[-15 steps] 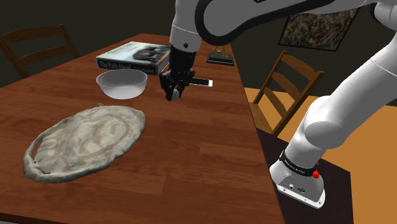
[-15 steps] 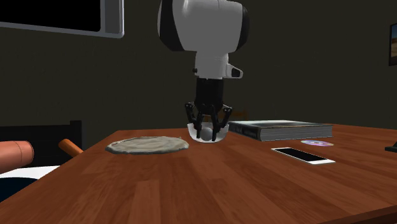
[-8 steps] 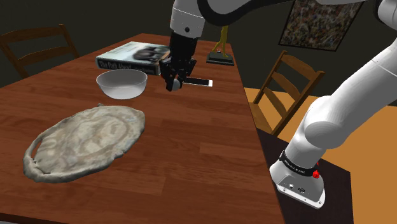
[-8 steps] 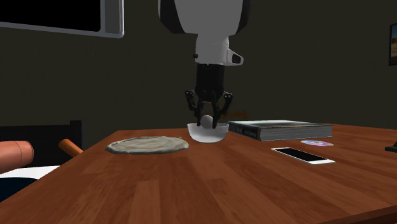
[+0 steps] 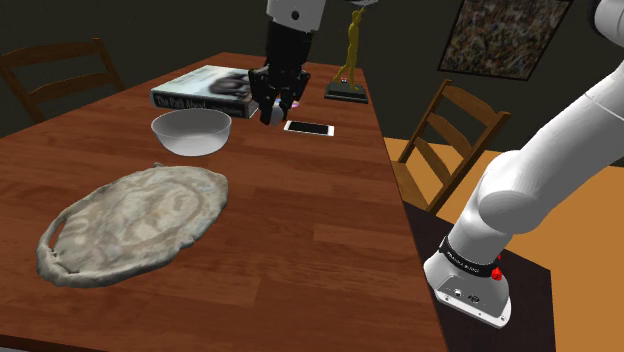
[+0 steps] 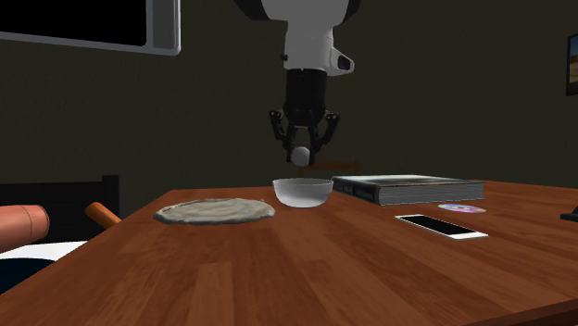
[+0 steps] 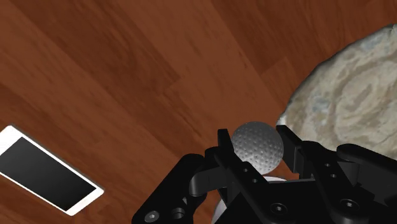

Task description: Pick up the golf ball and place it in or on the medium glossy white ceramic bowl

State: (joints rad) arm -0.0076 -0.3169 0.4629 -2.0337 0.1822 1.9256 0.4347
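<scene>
Carrying the golf ball (image 6: 300, 156) across to the white bowl (image 5: 190, 138) looks like the step in hand. The end effector (image 6: 300, 153) is clenched on the dimpled ball, one black finger on each side, and holds it in the air well clear of the table (image 5: 300, 230). In the shoulder view the ball hangs to the right of the bowl, near it but not over it. The second exterior view lines the two up, which is likely only the angle. To do this well, the arm should travel level at this height until the ball sits above the bowl's middle, and keep the grip firm because a round ball can squirt out. It should then lower close to the bowl's floor before letting go, so the ball does not bounce over the rim. Counted on the table: one bowl, one smartphone (image 5: 308, 128), one hardback book (image 5: 205, 88), one grey oval mat (image 5: 135, 220), one disc (image 6: 460, 208) and one gold trophy (image 5: 350, 60). Two wooden chairs (image 5: 450, 130) stand beside the table.
</scene>
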